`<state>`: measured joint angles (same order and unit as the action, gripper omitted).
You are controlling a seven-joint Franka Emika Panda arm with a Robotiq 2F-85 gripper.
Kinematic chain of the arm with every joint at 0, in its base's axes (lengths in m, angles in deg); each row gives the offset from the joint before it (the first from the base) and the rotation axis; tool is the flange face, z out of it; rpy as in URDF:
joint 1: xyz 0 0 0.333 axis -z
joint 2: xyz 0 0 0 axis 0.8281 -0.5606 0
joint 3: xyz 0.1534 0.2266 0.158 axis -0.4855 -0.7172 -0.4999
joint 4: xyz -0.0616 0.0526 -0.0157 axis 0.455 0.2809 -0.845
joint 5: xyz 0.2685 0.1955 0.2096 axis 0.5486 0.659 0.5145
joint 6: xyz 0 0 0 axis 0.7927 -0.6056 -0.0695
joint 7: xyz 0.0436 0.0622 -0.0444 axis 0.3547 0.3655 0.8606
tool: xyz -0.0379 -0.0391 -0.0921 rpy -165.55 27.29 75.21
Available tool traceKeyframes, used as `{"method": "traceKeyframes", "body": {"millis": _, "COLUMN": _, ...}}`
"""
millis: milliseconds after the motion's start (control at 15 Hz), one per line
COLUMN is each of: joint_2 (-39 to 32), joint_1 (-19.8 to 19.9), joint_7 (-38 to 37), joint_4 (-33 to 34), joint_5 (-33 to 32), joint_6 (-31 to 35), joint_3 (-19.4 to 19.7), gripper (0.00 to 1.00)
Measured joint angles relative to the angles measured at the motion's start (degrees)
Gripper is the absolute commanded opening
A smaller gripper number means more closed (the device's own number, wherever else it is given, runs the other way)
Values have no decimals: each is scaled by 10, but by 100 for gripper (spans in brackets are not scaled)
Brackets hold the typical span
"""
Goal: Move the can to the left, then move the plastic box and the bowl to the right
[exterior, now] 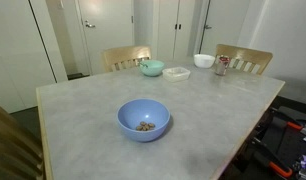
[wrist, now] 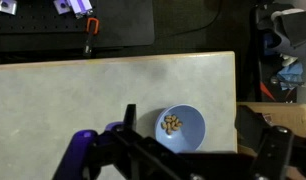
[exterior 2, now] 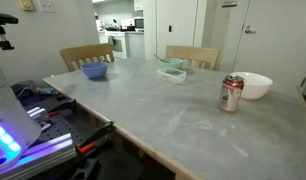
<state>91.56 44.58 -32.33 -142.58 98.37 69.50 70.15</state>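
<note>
The light-blue bowl (exterior: 143, 120) stands near the table's front in an exterior view and holds a few nuts; it also shows in the other exterior view (exterior 2: 94, 70) and the wrist view (wrist: 180, 128). The silver can with red markings (exterior: 222, 65) (exterior 2: 231, 93) stands upright beside a small white bowl. The translucent plastic box (exterior: 176, 72) (exterior 2: 172, 74) lies flat next to a teal bowl. My gripper (wrist: 205, 122) shows only in the wrist view, high above the blue bowl, its fingers wide apart and empty.
A teal bowl (exterior: 152, 68) (exterior 2: 170, 62) and a white bowl (exterior: 204, 61) (exterior 2: 255, 86) stand on the grey table (exterior: 83, 110). Wooden chairs (exterior: 126, 57) (exterior: 248, 58) stand at the far side. Tools and gear (exterior 2: 43, 110) lie beside the table edge.
</note>
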Motion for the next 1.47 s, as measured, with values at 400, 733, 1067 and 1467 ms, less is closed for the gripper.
{"method": "traceKeyframes", "body": {"millis": 400, "joint_2": 0, "joint_1": 0, "joint_7": 0, "joint_4": 0, "joint_5": 0, "joint_6": 0, "joint_3": 0, "gripper": 100}}
{"method": "traceKeyframes", "body": {"millis": 733, "joint_2": 0, "joint_1": 0, "joint_7": 0, "joint_4": 0, "joint_5": 0, "joint_6": 0, "joint_3": 0, "gripper": 100}}
{"method": "traceKeyframes", "body": {"millis": 1067, "joint_2": -1, "joint_1": 1, "joint_7": 6, "joint_4": 0, "joint_5": -2, "joint_6": 0, "joint_3": -1, "gripper": 100}}
{"method": "traceKeyframes", "body": {"millis": 1467, "joint_2": -31, "joint_1": 28, "joint_7": 100, "joint_4": 15, "joint_5": -72, "joint_6": 0, "joint_3": 27, "gripper": 100}}
